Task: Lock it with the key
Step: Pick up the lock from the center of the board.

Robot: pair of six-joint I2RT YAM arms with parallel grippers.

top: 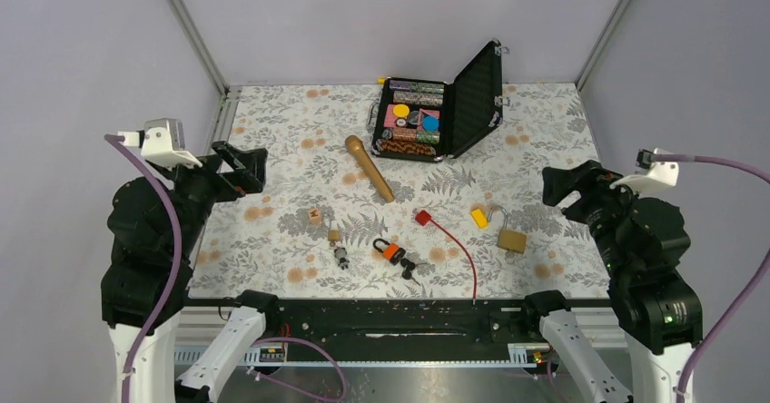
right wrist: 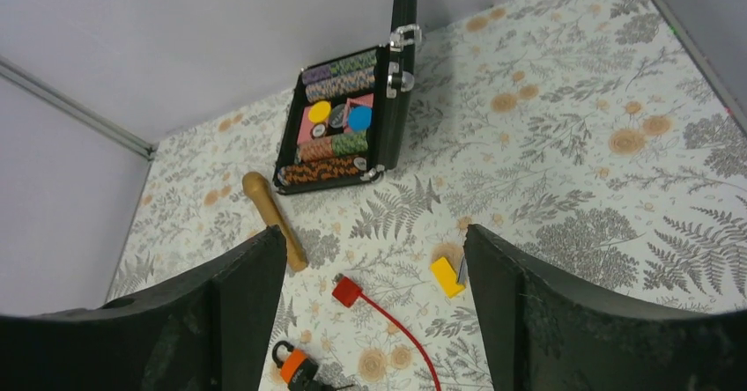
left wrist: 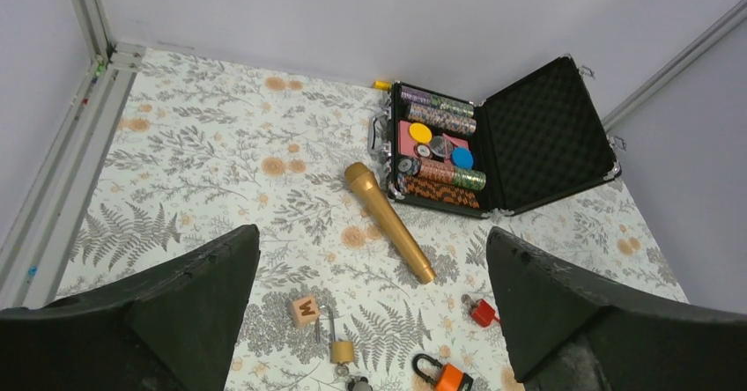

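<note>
A brass padlock with its shackle raised lies right of centre, next to a yellow key tag that also shows in the right wrist view. An orange padlock lies near the front edge with dark keys beside it. It also shows in the left wrist view and in the right wrist view. A small brass padlock lies by a wooden cube. My left gripper is open and empty at the left edge. My right gripper is open and empty, right of the brass padlock.
A red cable lock trails its red cable to the front edge. A gold microphone lies mid-table. An open black case of chips stands at the back. Frame posts rise at the back corners.
</note>
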